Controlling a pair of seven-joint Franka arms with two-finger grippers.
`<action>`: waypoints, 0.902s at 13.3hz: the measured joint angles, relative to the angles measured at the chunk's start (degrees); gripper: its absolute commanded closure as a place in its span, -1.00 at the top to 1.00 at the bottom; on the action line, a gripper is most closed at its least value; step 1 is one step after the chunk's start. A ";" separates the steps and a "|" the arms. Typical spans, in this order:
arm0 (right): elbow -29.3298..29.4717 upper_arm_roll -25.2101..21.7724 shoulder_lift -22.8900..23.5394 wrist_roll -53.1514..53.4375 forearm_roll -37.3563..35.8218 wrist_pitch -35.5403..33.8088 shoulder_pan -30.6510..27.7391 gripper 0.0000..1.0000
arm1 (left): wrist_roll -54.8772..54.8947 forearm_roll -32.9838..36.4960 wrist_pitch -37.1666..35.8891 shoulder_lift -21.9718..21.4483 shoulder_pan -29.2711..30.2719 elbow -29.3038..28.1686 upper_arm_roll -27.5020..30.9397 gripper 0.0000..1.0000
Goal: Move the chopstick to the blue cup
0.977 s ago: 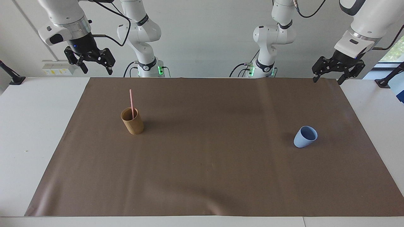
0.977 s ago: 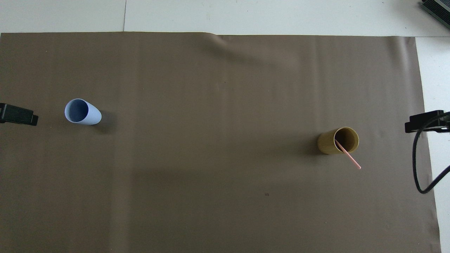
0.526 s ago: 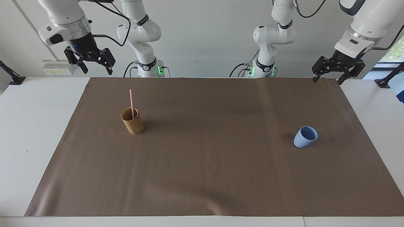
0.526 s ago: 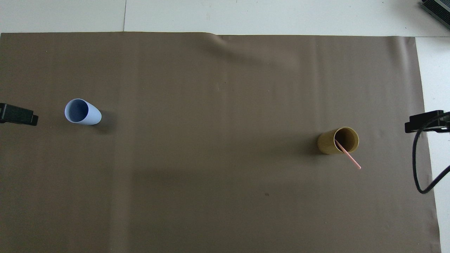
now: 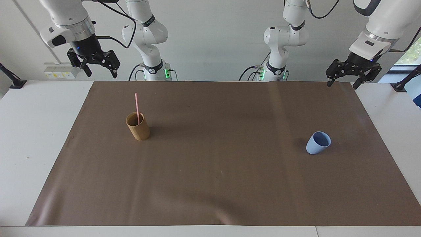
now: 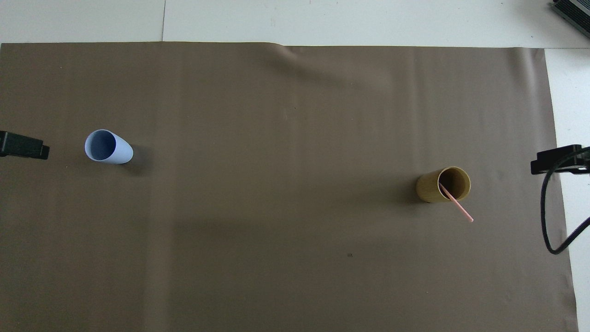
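Chopstick (image 5: 136, 106): a single thin pale pink stick standing in the tan cylindrical cup (image 5: 138, 126), at the right arm's end of the table (image 5: 39, 138). Its lower part is inside the cup; the upper half projects well above the rim, leaning slightly toward the robots and resting against the rim on that side, as the overhead view confirms.

Blue cup (image 5: 318, 143): upright on the brown mat (image 5: 217, 171), mouth open and empty, at the left arm's end of the table, well apart from the tan cup.

Right end effector (image 5: 98, 66): raised in the air at its own end of the table, about midway front to back, fingers spread, holding nothing. Left end effector (image 5: 354, 76): likewise raised at its own end, fingers spread, holding nothing. Neither touches any object.

Handling assessment: the stick appears very light, rigid and smooth, straw-like, so it is likely to slip or pivot in a loose pinch and to tip its cup if dragged sideways. Recommended hold is on the exposed shaft just above the tan cup's rim, fingers closing square across it, followed by a straight vertical lift. The blue cup looks light with a narrow base; a stick entering at an angle could knock it over
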 measured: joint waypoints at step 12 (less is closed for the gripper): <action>-0.01 0.00 0.00 0.00 0.00 0.00 0.00 1.00 | 1.86 -0.04 11.36 7.13 3.64 -3.70 0.27 1.00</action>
